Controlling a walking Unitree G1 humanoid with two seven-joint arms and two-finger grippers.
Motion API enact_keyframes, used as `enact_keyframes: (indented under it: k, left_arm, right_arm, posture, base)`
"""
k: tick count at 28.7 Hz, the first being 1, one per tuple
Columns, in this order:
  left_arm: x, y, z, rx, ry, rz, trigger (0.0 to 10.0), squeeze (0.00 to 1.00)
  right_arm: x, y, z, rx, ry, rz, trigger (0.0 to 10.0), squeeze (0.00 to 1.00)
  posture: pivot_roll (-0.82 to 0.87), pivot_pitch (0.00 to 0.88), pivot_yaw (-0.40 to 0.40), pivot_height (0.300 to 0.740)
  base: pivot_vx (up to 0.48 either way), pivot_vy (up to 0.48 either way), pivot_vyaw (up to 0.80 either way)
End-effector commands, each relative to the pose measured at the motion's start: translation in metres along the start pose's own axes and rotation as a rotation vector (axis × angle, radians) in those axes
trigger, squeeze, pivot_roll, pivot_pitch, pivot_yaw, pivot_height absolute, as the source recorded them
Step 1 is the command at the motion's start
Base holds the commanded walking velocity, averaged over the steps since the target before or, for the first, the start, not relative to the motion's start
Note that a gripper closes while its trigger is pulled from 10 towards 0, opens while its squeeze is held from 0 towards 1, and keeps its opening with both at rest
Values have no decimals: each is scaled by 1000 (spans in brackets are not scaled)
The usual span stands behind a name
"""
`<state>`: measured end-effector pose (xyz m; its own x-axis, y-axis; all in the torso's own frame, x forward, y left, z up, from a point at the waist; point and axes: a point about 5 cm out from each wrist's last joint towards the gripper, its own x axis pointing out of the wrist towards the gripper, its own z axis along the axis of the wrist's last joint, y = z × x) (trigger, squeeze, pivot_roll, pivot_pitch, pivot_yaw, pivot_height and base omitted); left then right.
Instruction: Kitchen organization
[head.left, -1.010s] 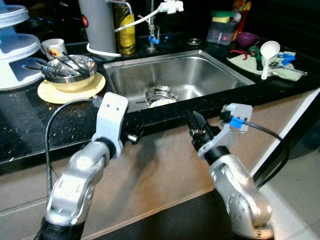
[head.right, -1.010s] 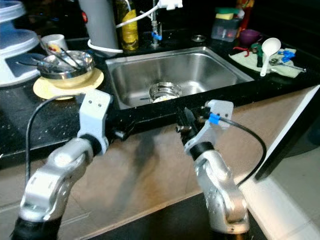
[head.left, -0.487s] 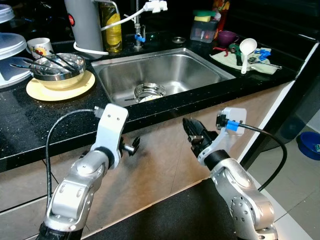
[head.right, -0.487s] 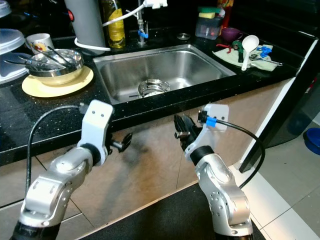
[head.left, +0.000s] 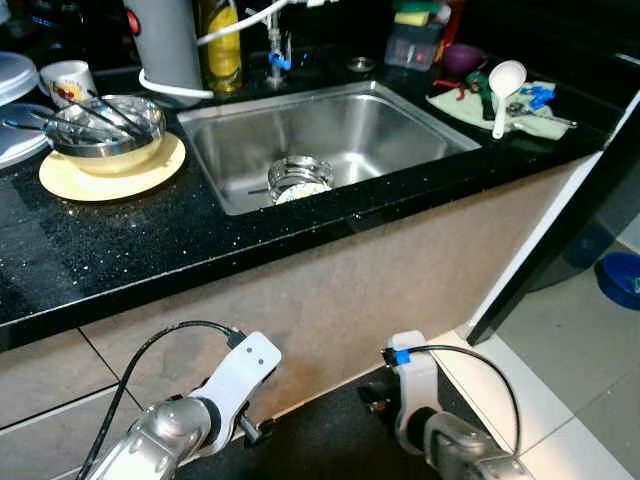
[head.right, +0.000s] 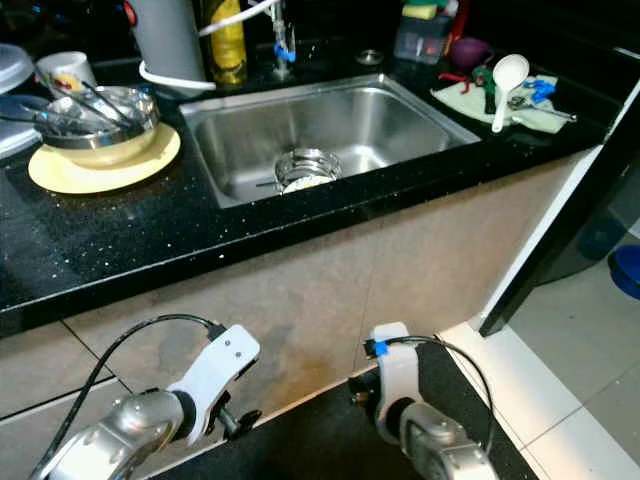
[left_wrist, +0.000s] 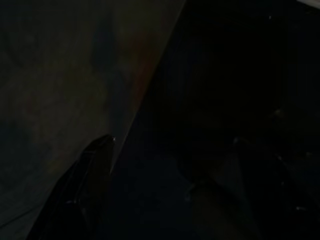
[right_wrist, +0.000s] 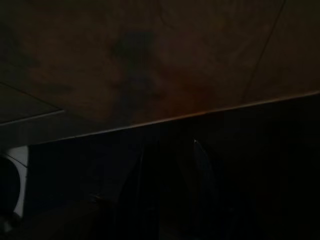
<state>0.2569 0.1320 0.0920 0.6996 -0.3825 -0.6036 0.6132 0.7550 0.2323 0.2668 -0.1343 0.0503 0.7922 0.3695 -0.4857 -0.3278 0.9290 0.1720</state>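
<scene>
Over the last second both arms have dropped from the front edge of the black speckled stone table (head.left: 120, 270) to low beside the beige cabinet front, near the dark floor mat (head.left: 330, 440), and the head camera has tilted down a little, so the whole scene has shifted in the frame. By this judgement the robot has left the sink area with nothing in either gripper, and no organizing step is in hand yet.

At the upper left of the frame a steel bowl of utensils (head.left: 95, 125) sits on a round yellow plate (head.left: 110, 170), with a white mug (head.left: 66, 78) just behind it. The left gripper (head.left: 252, 432) hangs at the lower left; whether its fingers are open or closed cannot be told, though the dark left wrist view shows one black finger (left_wrist: 82, 192) against the cabinet front.

In the upper middle the stainless steel sink (head.left: 400, 110) holds a round metal piece (head.left: 298, 178) over its drain. The right gripper (head.left: 378, 403) hangs at the lower middle, its fingers likewise too dark to judge. At the upper right a white ladle (head.left: 503, 90) lies on a pale green cloth (head.left: 525, 122).

The table edge overhangs the cabinet, so an arm rising again must clear it. Open tiled floor lies at the lower right, beside a blue basin (head.left: 620, 280).
</scene>
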Motion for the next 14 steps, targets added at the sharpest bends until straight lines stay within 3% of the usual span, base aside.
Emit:
enact_keyframes:
  k: [1, 2, 5, 8, 11, 14]
  left_arm:
    - [14, 3, -26, -2, 70, 98, 10000, 0]
    - [14, 3, -26, -2, 70, 98, 10000, 0]
    - [37, 1, -67, -124, 184, 213, 10000, 0]
    - [40, 0, -77, -166, 214, 230, 10000, 0]
    - [39, -4, -106, -227, 297, 266, 10000, 0]
    - [38, -6, -107, -235, 291, 262, 10000, 0]
  right_arm:
    - [6, -10, -25, 16, 54, -76, 10000, 0]
    - [6, -10, -25, 16, 54, -76, 10000, 0]
    - [15, -19, -73, 37, 190, -181, 10000, 0]
    - [14, -19, -83, 62, 222, -201, 10000, 0]
    - [15, -14, -94, 125, 247, -203, 10000, 0]
    - [16, -12, -95, 122, 245, -197, 10000, 0]
  posture:
    - [-90, 139, -26, 740]
    - [-90, 139, -26, 740]
    - [-86, 132, -23, 740]
    - [-81, 133, -23, 740]
    - [-81, 133, -14, 740]
    - [-80, 131, -10, 740]
  base:
    - [0, 0, 0]
    - [0, 0, 0]
    - [0, 0, 0]
    - [0, 0, 0]
    - [0, 0, 317]
    - [0, 0, 692]
